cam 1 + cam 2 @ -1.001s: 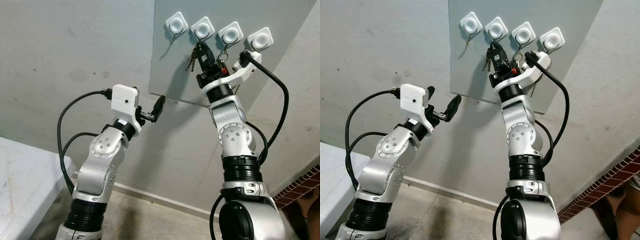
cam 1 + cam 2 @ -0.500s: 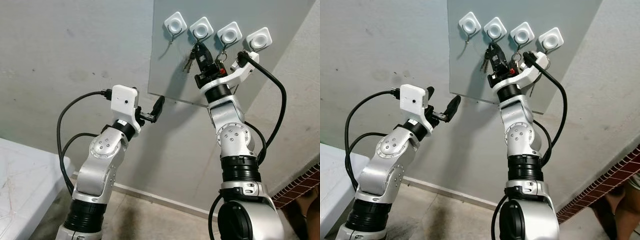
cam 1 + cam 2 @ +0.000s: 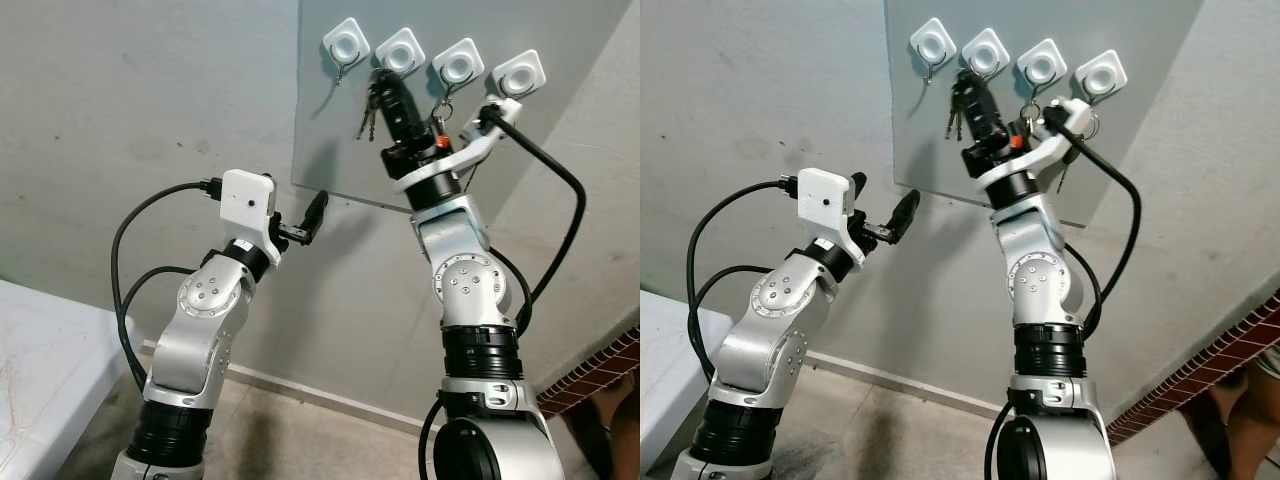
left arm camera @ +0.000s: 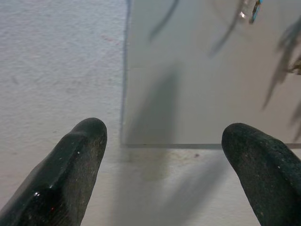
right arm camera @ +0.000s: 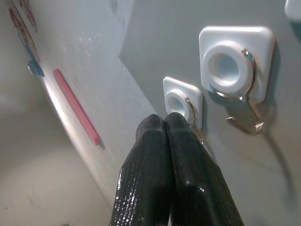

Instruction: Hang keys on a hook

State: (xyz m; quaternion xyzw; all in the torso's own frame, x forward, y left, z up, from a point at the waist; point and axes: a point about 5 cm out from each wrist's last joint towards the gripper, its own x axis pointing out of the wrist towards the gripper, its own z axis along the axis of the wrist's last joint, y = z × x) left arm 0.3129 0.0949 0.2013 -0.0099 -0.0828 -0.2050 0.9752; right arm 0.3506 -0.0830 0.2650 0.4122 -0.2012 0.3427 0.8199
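The right gripper (image 3: pixel 384 88) has its two black fingers (image 5: pixel 164 141) pressed together, clamped on the keys (image 3: pixel 368 115), whose blades dangle just below the fingertips on the side toward the panel's left edge. Compared with a second ago, this gripper has climbed up the panel (image 3: pixel 330 150) and shifted toward that left edge: earlier its tips sat below the second hook, and now they reach the gap between the first hook (image 3: pixel 345 45) and the second hook (image 3: pixel 400 52), almost level with the white mounts. In the right wrist view the tips only overlap the first hook, though whether the key ring has caught on it cannot be told. Another set of keys (image 3: pixel 441 108) hangs below the third hook (image 3: pixel 459 62), near the right wrist. The left gripper (image 3: pixel 313 215) has its fingers (image 4: pixel 75 169) spread apart, holding nothing, poised near the panel's lower left corner much as before.
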